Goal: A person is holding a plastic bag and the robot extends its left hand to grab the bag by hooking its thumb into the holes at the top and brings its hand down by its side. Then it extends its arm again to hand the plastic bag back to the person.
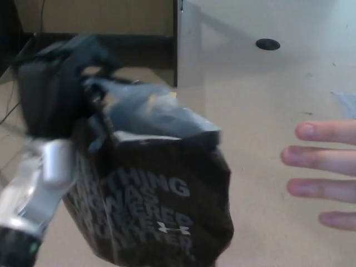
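Observation:
A black plastic bag point(156, 194) with white lettering hangs in the middle of the head view, its crumpled grey top bunched at the upper left. My left hand point(58, 92), black and blurred, is raised at the left and shut on the bag's top, the silver forearm point(39, 183) below it. A person's hand point(325, 175) reaches in from the right edge with its fingers spread, apart from the bag. My right hand does not show.
A pale floor point(267, 111) lies behind the bag. A white cabinet or wall panel point(250, 33) with a dark round spot point(267, 44) stands at the back right. A wooden panel point(94, 16) with a dark base is at the back left.

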Controlling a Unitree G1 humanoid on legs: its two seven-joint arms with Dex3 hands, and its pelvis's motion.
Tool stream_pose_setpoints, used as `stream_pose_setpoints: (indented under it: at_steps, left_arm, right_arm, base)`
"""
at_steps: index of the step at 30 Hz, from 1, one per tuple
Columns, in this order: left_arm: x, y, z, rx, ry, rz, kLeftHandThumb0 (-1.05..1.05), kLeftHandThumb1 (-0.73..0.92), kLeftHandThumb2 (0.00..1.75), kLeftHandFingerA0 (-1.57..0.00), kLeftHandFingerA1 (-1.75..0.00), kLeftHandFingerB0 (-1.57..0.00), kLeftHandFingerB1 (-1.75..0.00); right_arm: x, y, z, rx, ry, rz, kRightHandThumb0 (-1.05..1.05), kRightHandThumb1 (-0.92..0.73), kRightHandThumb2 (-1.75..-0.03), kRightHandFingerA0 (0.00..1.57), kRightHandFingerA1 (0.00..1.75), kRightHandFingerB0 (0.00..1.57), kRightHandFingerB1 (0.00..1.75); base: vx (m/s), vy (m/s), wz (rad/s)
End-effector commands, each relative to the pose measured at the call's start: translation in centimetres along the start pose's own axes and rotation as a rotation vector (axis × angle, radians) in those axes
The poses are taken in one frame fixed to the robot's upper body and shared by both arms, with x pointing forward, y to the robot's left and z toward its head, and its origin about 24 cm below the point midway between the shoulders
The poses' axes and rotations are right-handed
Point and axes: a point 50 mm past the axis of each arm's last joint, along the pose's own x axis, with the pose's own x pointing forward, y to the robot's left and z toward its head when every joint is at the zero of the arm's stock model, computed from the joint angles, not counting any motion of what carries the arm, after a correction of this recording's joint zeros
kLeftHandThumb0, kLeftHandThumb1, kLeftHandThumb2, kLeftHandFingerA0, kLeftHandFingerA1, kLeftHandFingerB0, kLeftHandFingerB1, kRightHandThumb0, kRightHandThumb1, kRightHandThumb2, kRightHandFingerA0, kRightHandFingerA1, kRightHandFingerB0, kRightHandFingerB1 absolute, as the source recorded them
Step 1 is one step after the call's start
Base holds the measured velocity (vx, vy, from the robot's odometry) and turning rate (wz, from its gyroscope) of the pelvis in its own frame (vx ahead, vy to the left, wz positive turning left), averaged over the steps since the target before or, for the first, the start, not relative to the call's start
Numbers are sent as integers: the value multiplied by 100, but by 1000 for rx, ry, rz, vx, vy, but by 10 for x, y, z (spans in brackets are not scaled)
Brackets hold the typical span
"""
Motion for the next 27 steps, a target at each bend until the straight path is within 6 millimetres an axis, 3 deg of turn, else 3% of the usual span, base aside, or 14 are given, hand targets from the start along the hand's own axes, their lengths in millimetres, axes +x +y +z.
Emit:
stream_pose_setpoints:
  at_steps: [1,6,7,8,9,10,11,12,14,15,17,18,19,27]
  left_arm:
    - [48,-14,29,-6,-8,-3,-13,75,68,-85,-174,-65,-140]
    - [87,-18,59,-39,-69,30,-16,76,72,-84,-173,-67,-142]
    - [93,-19,65,-34,-83,32,-14,70,81,-109,-163,-79,-131]
    - [100,-18,72,-42,-103,32,-12,67,82,-111,-162,-79,-126]
    - [108,-17,81,-55,-123,32,-12,67,82,-111,-162,-79,-126]
    - [112,-16,85,-62,-137,40,-13,75,75,-90,-174,-73,-128]
    - [116,-15,90,-65,-152,45,-12,69,79,-111,-163,-79,-126]
    - [119,-14,93,-67,-160,50,-14,78,70,-88,-173,-69,-136]
    - [124,-12,98,-72,-166,58,-14,77,71,-87,-173,-68,-140]
    - [126,-10,103,-69,-183,67,-14,69,78,-109,-162,-79,-127]
    - [127,-8,105,-66,-191,70,-14,70,77,-109,-163,-80,-127]
    - [127,-7,106,-63,-197,73,-13,70,77,-108,-164,-79,-130]
    - [129,-5,107,-63,-200,78,-15,77,72,-88,-171,-72,-133]
    - [133,1,116,-73,-212,87,-17,78,71,-83,-162,-73,-131]
  right_arm:
    - [0,-6,-3,-7,18,-7,-31,-68,-61,78,50,64,44]
    - [1,-6,-2,-4,17,-5,-31,-68,-61,80,50,63,44]
    - [0,-6,-2,-6,17,-5,-31,-68,-61,80,51,63,44]
    - [0,-6,-2,-4,16,-4,-30,-68,-61,79,51,63,45]
    - [0,-6,-2,0,14,-2,-30,-68,-61,79,51,63,45]
    - [2,-7,-1,-3,14,-4,-30,-68,-61,79,50,63,44]
    - [3,-8,0,-8,13,-5,-30,-68,-61,79,50,63,44]
    - [4,-9,1,-10,13,-8,-31,-68,-61,79,50,63,44]
    - [4,-11,2,-14,11,-16,-30,-68,-61,80,51,64,45]
    - [3,-10,1,-12,9,-14,-29,-68,-61,79,50,64,45]
    - [2,-11,0,-14,9,-12,-29,-68,-60,79,51,64,45]
    - [2,-11,0,-9,7,-10,-29,-68,-60,79,51,63,45]
    - [4,-12,2,-5,2,-8,-29,-68,-60,78,51,63,45]
    - [7,-9,4,-17,7,8,-30,-69,-61,79,52,64,45]
  base:
    - [0,0,0]
    - [0,0,0]
    - [0,0,0]
    - [0,0,0]
    - [0,0,0]
    - [0,0,0]
    - [0,0,0]
    - [0,0,0]
    - [0,0,0]
    - [0,0,0]
    - [0,0,0]
    - [0,0,0]
    - [0,0,0]
    - [0,0,0]
